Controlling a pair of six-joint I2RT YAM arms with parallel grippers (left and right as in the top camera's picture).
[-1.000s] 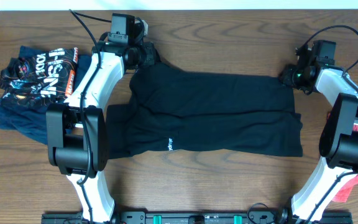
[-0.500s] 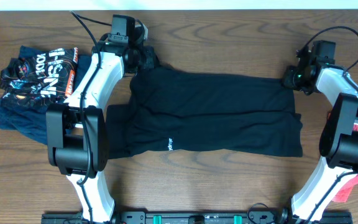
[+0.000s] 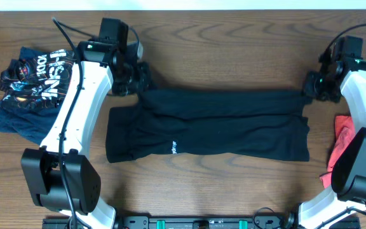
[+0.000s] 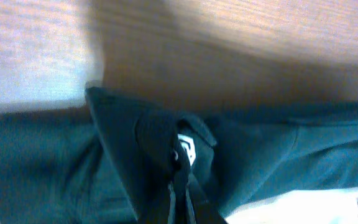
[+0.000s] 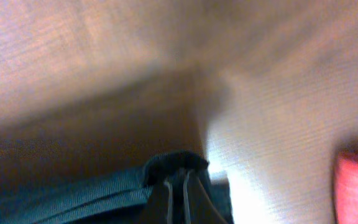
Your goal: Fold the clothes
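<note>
The large black garment of the clothes lies spread across the table's middle, its tiny white logo near the front edge. At its far left corner my left gripper is shut on the fabric. The left wrist view shows the black cloth bunched around that gripper, with a white label just beyond the tips. My right gripper is shut on the far right corner. In the right wrist view a fold of the garment sits pinched in the gripper.
A pile of navy printed clothes lies at the left edge, beside the left arm. A coral-red garment lies at the right, partly under the right arm, and also shows as a red patch in the right wrist view.
The right gripper has shut on the far right corner. Both grippers have drawn the garment's far edge toward the front, so the black cloth now looks narrower front to back.
</note>
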